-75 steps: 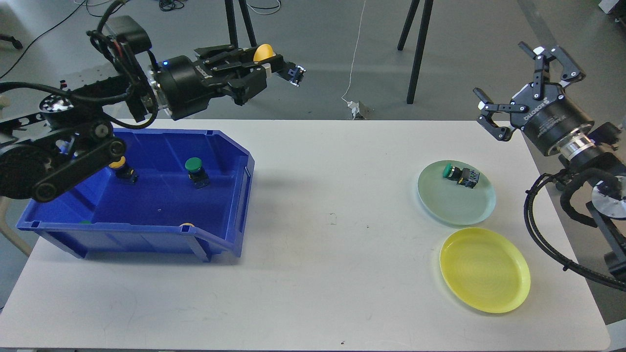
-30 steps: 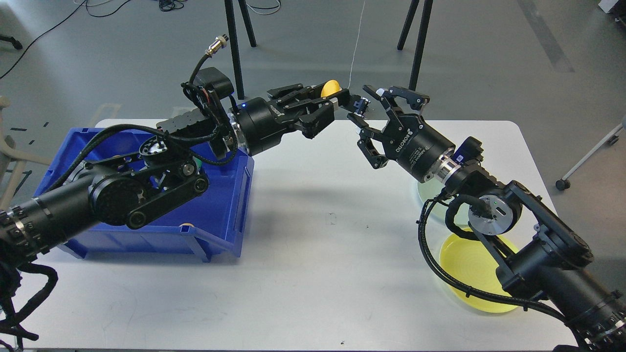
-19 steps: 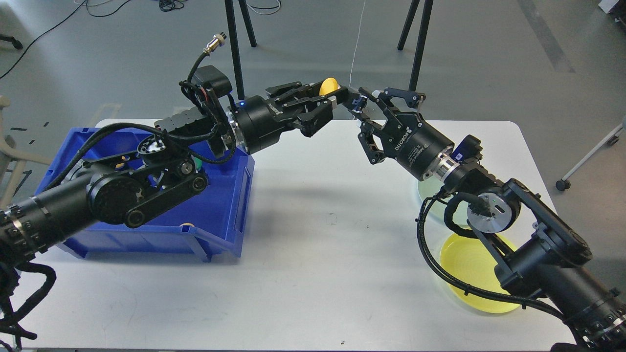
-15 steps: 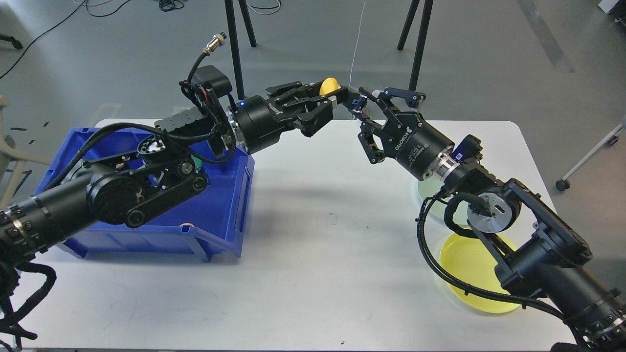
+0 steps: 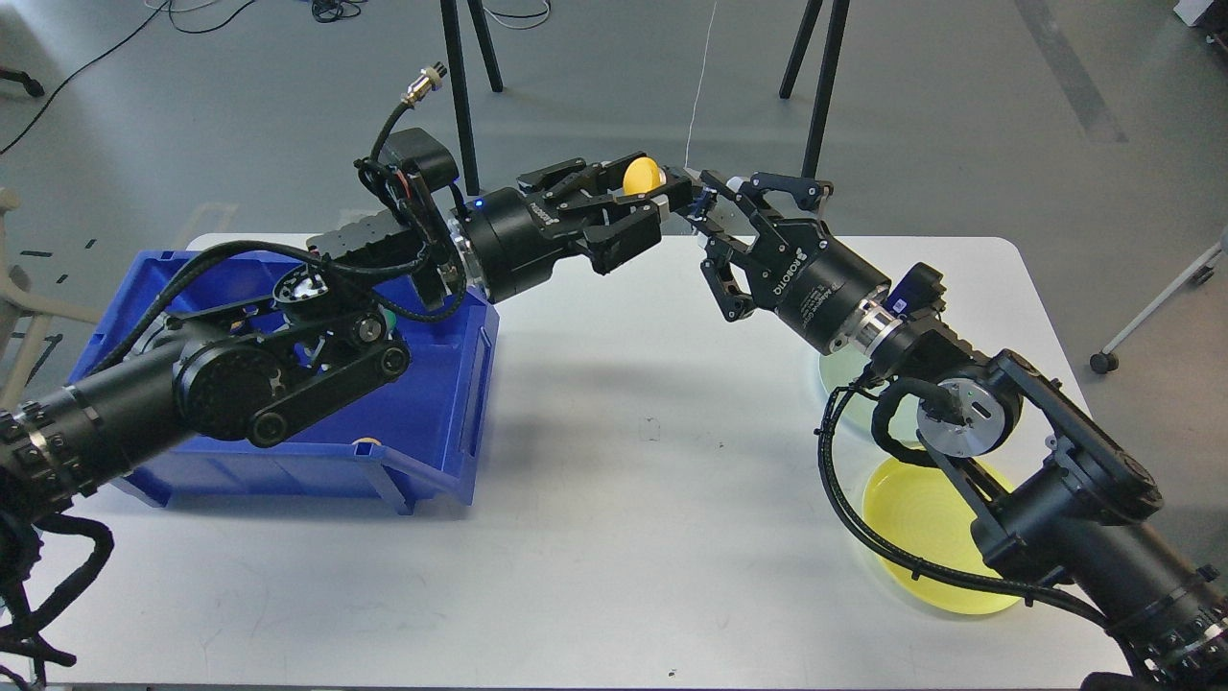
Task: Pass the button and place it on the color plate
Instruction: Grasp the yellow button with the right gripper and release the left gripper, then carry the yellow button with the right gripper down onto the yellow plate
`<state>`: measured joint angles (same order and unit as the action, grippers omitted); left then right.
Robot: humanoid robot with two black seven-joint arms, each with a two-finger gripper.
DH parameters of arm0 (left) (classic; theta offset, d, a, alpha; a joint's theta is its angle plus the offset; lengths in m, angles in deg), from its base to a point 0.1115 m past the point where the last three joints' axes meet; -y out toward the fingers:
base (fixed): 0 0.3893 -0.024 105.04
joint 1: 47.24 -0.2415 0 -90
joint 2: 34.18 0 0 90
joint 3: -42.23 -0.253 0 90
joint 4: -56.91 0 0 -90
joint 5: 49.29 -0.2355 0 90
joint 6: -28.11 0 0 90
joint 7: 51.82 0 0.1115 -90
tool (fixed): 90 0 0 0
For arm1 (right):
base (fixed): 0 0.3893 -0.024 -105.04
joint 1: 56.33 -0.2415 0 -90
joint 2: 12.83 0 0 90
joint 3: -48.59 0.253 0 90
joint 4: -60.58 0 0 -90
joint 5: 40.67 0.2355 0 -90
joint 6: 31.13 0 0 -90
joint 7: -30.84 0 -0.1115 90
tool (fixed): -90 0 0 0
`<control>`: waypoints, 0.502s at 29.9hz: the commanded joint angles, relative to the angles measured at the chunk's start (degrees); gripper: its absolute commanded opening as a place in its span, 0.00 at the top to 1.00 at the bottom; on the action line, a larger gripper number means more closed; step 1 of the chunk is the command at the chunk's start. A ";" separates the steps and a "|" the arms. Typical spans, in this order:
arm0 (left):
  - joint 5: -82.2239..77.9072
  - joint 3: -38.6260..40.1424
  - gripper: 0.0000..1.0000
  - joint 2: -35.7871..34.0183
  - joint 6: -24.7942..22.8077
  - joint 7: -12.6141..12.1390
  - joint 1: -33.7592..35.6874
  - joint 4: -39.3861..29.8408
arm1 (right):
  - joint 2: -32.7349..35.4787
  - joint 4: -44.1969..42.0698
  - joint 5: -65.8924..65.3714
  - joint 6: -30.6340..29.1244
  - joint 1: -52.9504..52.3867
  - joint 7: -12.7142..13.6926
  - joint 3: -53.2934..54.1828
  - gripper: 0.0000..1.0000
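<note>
Nearest, on the right of the white table [image 5: 614, 537]: a yellow plate [image 5: 911, 523], half covered by the right arm that crosses over it. Just behind it, a sliver of a pale green plate [image 5: 833, 376], mostly hidden under the same arm. On the left, a blue bin [image 5: 451, 384] with the left arm reaching over it; a bit of yellow [image 5: 365, 442] showing at its near rim, too small to name for certain.

Farther back, above the far half of the table, both arms meeting in mid-air. Left gripper [image 5: 662, 192] pointing right, fingers spread around the button [image 5: 643, 177], whose yellow dome shows between them from above; whether the fingers touch the button's sides is not clear. Dark body of the button stretching on to the right, toward the other arm. Right gripper [image 5: 715, 206] pointing left and up, pressed in on that dark end of the button, the upper finger [image 5: 767, 182] arched over it, the lower finger [image 5: 715, 278] hanging beneath. Button held well above the table, between the two grippers, well apart from both plates.

Beyond the table, grey floor with black tripod legs [image 5: 815, 86] and a thin white cord [image 5: 698, 86] hanging down behind the grippers.
</note>
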<state>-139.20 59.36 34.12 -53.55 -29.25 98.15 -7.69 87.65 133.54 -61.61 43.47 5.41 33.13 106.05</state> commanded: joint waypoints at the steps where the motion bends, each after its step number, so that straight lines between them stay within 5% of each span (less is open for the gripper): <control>1: 0.08 0.18 0.24 -0.01 0.10 0.11 -0.03 0.00 | 0.33 0.07 0.11 0.02 0.14 0.00 0.19 0.88; 9: 9.98 7.65 0.11 -0.45 -0.69 0.55 -0.47 0.27 | 10.33 4.20 0.28 0.46 5.48 0.09 3.18 0.88; 15: 27.92 10.46 0.01 -0.27 -0.08 0.72 -0.56 2.19 | 24.91 10.26 0.37 0.54 13.57 0.26 3.80 0.88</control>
<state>-119.25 67.83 33.63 -53.87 -28.64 97.69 -7.12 105.30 140.74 -61.32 43.95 14.95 33.31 109.84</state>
